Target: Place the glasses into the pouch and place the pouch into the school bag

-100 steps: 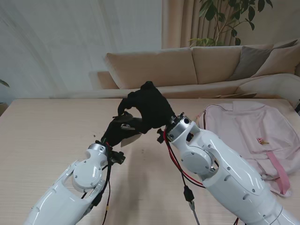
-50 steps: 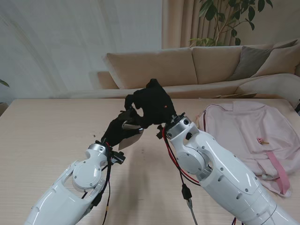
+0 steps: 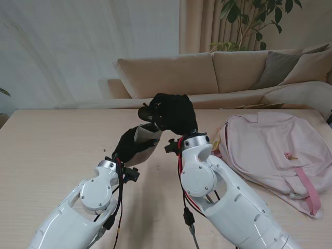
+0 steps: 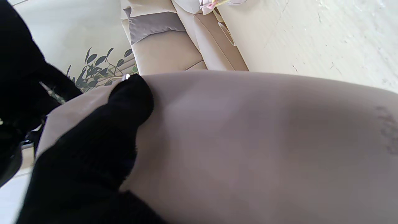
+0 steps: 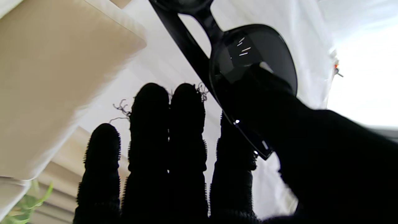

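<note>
My left hand (image 3: 126, 147), in a black glove, is raised above the table and shut on the beige pouch (image 3: 146, 139), whose smooth side fills the left wrist view (image 4: 248, 140). My right hand (image 3: 174, 113), also black-gloved, hangs just beyond and above the pouch, shut on the dark glasses (image 3: 146, 112). In the right wrist view the glasses (image 5: 252, 56) are pinched between thumb and forefinger, one dark lens and a temple showing. The pink school bag (image 3: 270, 150) lies flat on the table to the right.
The light wooden table (image 3: 57, 150) stretches out to the left. A beige sofa (image 3: 207, 72) and a potted plant (image 3: 249, 21) stand behind the table's far edge. The bag's pink strap (image 3: 307, 189) lies near the right edge.
My right hand has turned and shifted left with the glasses, moving level over the pouch's mouth. The left hand has tilted the pouch up, so more of its beige side shows.
</note>
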Robot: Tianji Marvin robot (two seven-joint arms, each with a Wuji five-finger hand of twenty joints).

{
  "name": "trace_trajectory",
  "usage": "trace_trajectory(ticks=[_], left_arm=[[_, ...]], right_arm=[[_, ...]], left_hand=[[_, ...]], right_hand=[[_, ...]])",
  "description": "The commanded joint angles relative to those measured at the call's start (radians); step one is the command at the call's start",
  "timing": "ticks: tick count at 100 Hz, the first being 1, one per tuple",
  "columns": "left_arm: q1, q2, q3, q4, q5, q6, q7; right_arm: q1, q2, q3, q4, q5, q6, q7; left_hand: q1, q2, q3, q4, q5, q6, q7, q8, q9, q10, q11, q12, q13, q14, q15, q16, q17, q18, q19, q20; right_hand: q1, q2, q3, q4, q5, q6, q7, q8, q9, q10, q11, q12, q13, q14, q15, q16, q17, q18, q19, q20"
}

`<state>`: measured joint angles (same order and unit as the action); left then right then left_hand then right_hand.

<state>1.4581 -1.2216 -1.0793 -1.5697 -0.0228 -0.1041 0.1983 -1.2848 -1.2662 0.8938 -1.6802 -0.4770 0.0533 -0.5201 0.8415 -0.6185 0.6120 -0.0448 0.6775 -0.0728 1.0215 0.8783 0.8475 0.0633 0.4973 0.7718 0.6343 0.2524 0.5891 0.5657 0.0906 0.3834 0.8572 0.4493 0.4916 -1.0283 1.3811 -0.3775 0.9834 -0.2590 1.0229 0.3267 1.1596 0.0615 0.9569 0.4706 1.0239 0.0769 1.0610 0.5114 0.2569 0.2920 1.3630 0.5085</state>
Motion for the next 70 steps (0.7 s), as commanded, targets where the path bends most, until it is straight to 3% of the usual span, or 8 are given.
trace_trajectory(ticks=[1,28,40,54,59,62,70], left_arm=[[0.005,-0.015,0.001,-0.023,-0.015,-0.012,-0.004],[0.011,-0.027,0.002,-0.040,-0.139,-0.002,-0.009],[0.008,-0.031,0.005,-0.039,-0.168,0.001,-0.007],[0.003,-0.031,0.012,-0.033,-0.188,0.009,-0.025],[0.002,-0.030,0.013,-0.030,-0.187,0.008,-0.028],[0.000,-0.027,0.013,-0.029,-0.184,0.006,-0.037],[-0.001,-0.016,0.010,-0.029,-0.167,0.002,-0.072]], right_arm=[[-0.017,-0.012,-0.005,0.017,-0.013,0.007,0.015],[-0.030,-0.039,-0.007,0.041,0.094,0.067,-0.002],[-0.046,-0.068,-0.004,0.031,0.209,0.071,-0.037],[-0.048,-0.068,-0.002,0.027,0.234,0.069,-0.024],[-0.050,-0.067,-0.001,0.022,0.248,0.070,-0.013],[-0.052,-0.069,0.000,0.019,0.260,0.072,-0.013],[-0.055,-0.067,0.002,0.012,0.277,0.068,0.000]], left_hand=[[-0.010,0.031,-0.020,-0.007,-0.037,-0.109,0.004,0.032,-0.026,-0.017,0.005,-0.063,-0.004,-0.032,-0.017,-0.017,-0.006,-0.003,0.024,0.007],[0.006,0.131,-0.055,-0.011,-0.131,-0.115,-0.016,0.068,0.004,0.020,-0.025,-0.186,0.040,-0.014,-0.049,-0.050,0.006,-0.004,0.023,0.005],[0.020,0.163,-0.073,-0.017,-0.151,-0.116,-0.024,0.069,0.011,0.019,-0.028,-0.194,0.048,-0.017,-0.052,-0.056,0.017,-0.009,0.017,0.002],[0.024,0.168,-0.132,-0.015,-0.214,-0.071,-0.112,-0.061,-0.026,0.024,-0.028,-0.252,0.033,-0.024,-0.061,-0.064,0.018,-0.009,0.016,0.002],[-0.054,0.167,-0.093,-0.013,-0.238,-0.030,-0.207,-0.164,-0.055,0.020,-0.027,-0.271,0.020,-0.031,-0.067,-0.064,0.017,-0.011,0.011,-0.001],[-0.119,0.174,-0.056,0.010,-0.258,0.006,-0.276,-0.225,-0.080,0.009,-0.026,-0.273,0.009,-0.038,-0.069,-0.062,0.017,-0.017,0.002,-0.005],[-0.151,0.115,-0.066,0.016,-0.285,0.026,-0.342,-0.318,-0.134,-0.001,-0.023,-0.272,-0.015,-0.050,-0.075,-0.056,0.011,-0.028,-0.014,-0.013]], right_hand=[[0.048,0.026,0.093,-0.006,0.127,-0.073,0.093,0.031,0.040,0.041,0.022,-0.015,0.003,-0.009,0.031,0.013,-0.024,-0.013,0.021,0.018],[0.055,-0.012,0.108,-0.015,0.147,-0.076,0.098,0.004,0.057,0.031,0.012,-0.044,0.006,-0.010,0.020,-0.007,-0.025,-0.009,0.012,0.015],[0.124,-0.083,0.136,-0.014,0.180,0.001,0.123,-0.026,0.089,0.106,-0.004,-0.052,0.011,0.066,0.038,-0.035,-0.034,0.026,0.000,0.010],[0.136,-0.087,0.144,-0.011,0.187,-0.020,0.130,-0.016,0.103,0.112,-0.009,-0.045,0.026,0.067,0.049,-0.037,-0.021,0.011,0.002,0.010],[0.140,-0.086,0.144,-0.010,0.187,-0.024,0.130,-0.013,0.106,0.112,-0.012,-0.044,0.031,0.066,0.047,-0.037,-0.015,0.008,0.002,0.010],[0.148,-0.089,0.144,-0.008,0.189,-0.016,0.131,-0.010,0.108,0.118,-0.015,-0.043,0.032,0.070,0.045,-0.036,-0.012,0.005,0.002,0.009],[0.153,-0.088,0.142,-0.006,0.190,-0.017,0.130,-0.008,0.110,0.118,-0.019,-0.041,0.032,0.073,0.043,-0.035,-0.009,0.003,0.002,0.009]])
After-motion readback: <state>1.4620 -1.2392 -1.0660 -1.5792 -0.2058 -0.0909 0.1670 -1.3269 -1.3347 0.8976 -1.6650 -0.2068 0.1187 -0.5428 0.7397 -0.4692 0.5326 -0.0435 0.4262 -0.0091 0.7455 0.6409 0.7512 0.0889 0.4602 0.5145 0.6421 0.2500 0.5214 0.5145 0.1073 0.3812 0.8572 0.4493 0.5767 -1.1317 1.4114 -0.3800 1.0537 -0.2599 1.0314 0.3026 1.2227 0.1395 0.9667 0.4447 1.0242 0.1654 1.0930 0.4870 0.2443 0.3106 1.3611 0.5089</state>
